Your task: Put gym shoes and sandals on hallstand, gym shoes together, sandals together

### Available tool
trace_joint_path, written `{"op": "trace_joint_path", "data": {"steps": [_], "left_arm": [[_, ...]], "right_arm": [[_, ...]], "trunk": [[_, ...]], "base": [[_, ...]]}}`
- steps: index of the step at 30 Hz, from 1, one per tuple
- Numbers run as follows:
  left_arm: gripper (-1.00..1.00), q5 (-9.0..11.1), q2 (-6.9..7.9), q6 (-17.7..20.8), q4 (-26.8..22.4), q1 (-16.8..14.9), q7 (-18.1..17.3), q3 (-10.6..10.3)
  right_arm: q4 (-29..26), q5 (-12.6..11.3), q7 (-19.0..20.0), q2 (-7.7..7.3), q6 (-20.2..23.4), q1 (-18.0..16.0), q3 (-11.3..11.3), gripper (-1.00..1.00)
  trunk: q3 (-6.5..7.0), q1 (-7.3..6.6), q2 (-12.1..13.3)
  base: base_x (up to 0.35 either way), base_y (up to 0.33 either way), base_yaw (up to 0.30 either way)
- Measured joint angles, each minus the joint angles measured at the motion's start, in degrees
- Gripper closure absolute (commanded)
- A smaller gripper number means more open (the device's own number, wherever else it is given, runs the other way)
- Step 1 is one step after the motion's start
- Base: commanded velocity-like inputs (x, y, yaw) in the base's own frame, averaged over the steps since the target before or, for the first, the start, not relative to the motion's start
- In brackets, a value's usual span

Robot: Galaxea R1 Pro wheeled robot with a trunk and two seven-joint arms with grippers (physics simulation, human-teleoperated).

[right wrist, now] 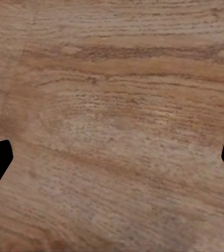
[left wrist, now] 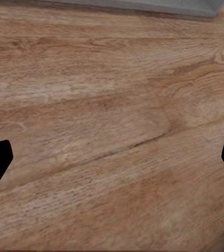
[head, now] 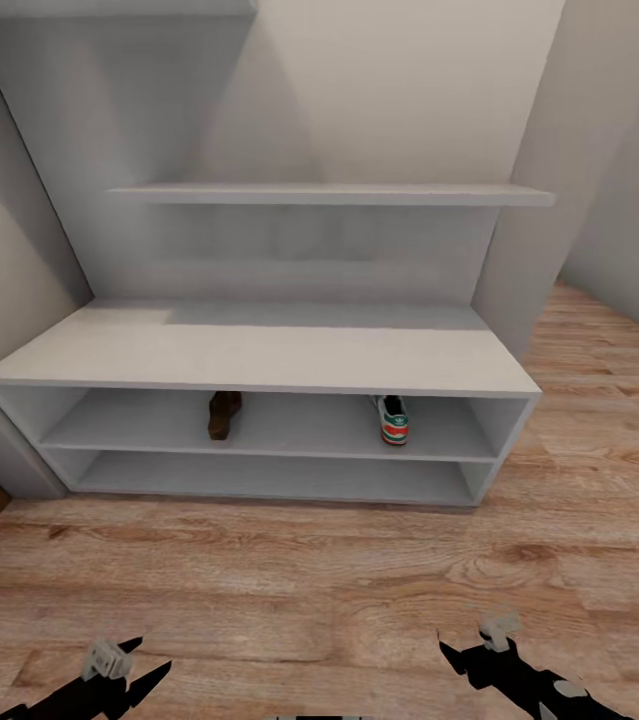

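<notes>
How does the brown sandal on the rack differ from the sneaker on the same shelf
The sandal is plain dark brown; the gym shoe is white with green stripes and a red-orange heel. The sandal sits left of the middle, the gym shoe toward the right end. They stand well apart. Both rest on the upper open shelf of the hallstand.

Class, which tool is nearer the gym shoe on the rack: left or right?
Right. The right tool sits low, a little right of the gym shoe; the left tool is far off to its left.
</notes>
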Motion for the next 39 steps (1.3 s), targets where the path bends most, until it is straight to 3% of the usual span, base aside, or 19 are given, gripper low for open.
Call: {"op": "trace_joint_path", "data": {"steps": [8, 22, 29, 32, 36, 39], "left_arm": [[-1.0, 0.0, 0.02, 0.0, 0.0, 0.1, 0.0, 0.3], [-1.0, 0.0, -0.06, 0.0, 0.1, 0.1, 0.9, 0.3], [-1.0, 0.3, -0.3, -0.2, 1.4, 0.1, 7.2, 0.3], [-1.0, 0.3, -1.08, -0.3, 2.1, 0.1, 10.6, 0.3], [-1.0, 0.2, -2.45, -0.4, 2.5, 0.1, 13.7, 0.3], [-1.0, 0.1, -3.69, -0.7, 3.0, 0.1, 16.9, 0.3]], "right_arm": [[0.1, -0.1, 0.0, -1.23, -0.8, 0.7, -0.2, -1.0], [0.1, -0.1, -0.1, -1.51, -0.8, 0.7, -0.1, -1.0], [0.1, -0.1, -0.2, -1.48, -0.9, 0.8, -0.1, -1.0], [0.2, -0.1, -1.1, -1.47, -0.9, 0.8, -0.2, -1.0], [0.4, -0.1, -3.7, -1.4, -0.9, 0.9, -0.2, -1.0], [0.5, -0.1, -8.0, -1.24, -1.4, 1.4, -0.2, -1.0]], "trunk": [[1.26, -1.53, 2.8], [3.77, -4.61, 8.4], [5.04, -6.15, 11.2], [5.63, -6.81, 12.4], [6.46, -7.68, 14.0], [7.1, -8.34, 15.2]], "base": [[0.0, 0.0, 0.0], [0.0, 0.0, 0.0], [0.0, 0.0, -0.028], [0.0, 0.0, -0.178], [0.0, 0.0, -0.242], [0.0, 0.0, -0.268]]}}
